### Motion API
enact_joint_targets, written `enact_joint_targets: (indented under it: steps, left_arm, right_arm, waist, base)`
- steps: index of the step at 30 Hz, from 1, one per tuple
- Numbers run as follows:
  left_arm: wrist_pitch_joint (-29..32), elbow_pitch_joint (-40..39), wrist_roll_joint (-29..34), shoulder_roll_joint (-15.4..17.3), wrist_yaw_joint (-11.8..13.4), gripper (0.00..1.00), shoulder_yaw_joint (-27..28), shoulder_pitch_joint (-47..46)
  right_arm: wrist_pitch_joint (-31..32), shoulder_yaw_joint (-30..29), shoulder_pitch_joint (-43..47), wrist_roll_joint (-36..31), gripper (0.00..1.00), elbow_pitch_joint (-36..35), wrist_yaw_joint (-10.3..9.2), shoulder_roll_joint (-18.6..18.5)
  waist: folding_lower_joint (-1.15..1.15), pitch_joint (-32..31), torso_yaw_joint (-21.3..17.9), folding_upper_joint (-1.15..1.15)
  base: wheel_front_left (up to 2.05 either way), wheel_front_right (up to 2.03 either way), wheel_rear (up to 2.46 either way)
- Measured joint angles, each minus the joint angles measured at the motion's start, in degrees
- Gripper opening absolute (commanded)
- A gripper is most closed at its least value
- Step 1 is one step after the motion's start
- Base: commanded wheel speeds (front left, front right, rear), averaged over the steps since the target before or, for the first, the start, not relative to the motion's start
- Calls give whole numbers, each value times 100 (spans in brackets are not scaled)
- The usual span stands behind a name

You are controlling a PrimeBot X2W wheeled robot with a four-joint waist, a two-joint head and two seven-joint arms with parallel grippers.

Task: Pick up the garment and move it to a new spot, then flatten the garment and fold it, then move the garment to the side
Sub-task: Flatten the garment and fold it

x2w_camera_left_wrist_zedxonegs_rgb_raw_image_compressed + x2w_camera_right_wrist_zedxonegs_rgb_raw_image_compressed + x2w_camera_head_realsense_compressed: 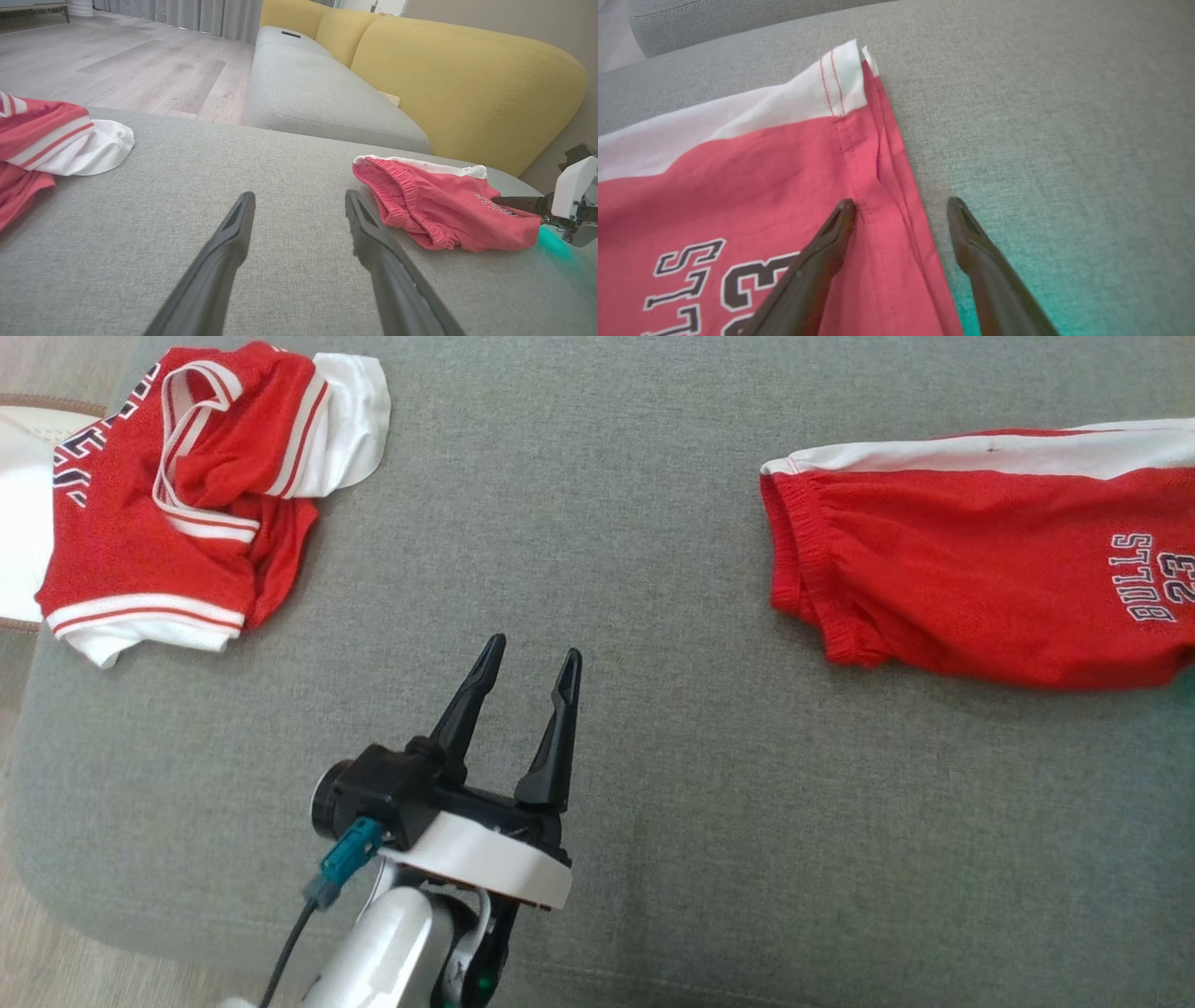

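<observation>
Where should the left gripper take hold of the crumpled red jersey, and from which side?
Likely the white flap jutting from the jersey onto bare cushion. It is a free edge clear of the bunched folds and faces the open left gripper, so come in low from that side, fingers straddling the edge.

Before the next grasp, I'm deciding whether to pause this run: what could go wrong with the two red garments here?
1. The right gripper stands open astride the edge of the shorts, one finger over fabric, one over bare cushion. Closing might pinch only the top layer and pull the layers apart.
2. The crumpled jersey appears to overhang the cushion's left edge, so a nudge could slide it off.
</observation>
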Motion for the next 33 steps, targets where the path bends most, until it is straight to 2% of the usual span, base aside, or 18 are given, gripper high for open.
enact_joint_targets:
  steps: [1, 3, 8, 11, 17, 20, 23, 33]
  left_arm:
    - [0, 0, 0, 0, 1, 100, 3, 0]
    - [0, 3, 3, -1, 19, 100, 14, 0]
    - [0, 40, 52, -3, 23, 100, 76, 2]
    - [0, 71, 60, -8, 14, 100, 193, 21]
    - [0, 102, 82, -4, -12, 100, 312, 227]
    - [0, 120, 81, -8, -34, 100, 314, 223]
    - [0, 151, 81, -7, -32, 100, 334, 225]
    - [0, 399, 15, -5, -35, 100, 359, 419]
  right_arm:
    - [30, 18, -13, 34, 94, -1, 0, 2]
    - [83, 80, -19, 147, 0, -27, 0, 16]
    - [-10, 299, 3, 224, 0, -81, 1, 56]
    - [-116, 504, 51, -23, 0, -23, 0, 0]
    - [-210, 802, 9, -422, 0, 69, 0, -425]
    - [-226, 855, -55, -420, 0, 80, 0, -495]
    - [-399, 1020, -162, -420, 0, -157, 0, -393]
    - [-740, 1403, -203, -207, 0, -1217, 0, 441]
  waist:
    - [0, 2, -7, 0]
    - [0, -6, -35, 0]
    - [0, -89, -201, 0]
    - [0, -200, -347, 0]
    - [0, -420, -713, 0]
    - [0, -524, -845, 0]
    - [0, -630, -947, 0]
    - [0, -1058, -1130, 0]
  base:
    - [0, 0, 0]
    - [0, 0, 0]
    - [0, 0, 0]
    - [0, 0, 0]
    - [0, 0, 0]
    - [0, 0, 0]
    - [0, 0, 0]
    - [0, 0, 0]
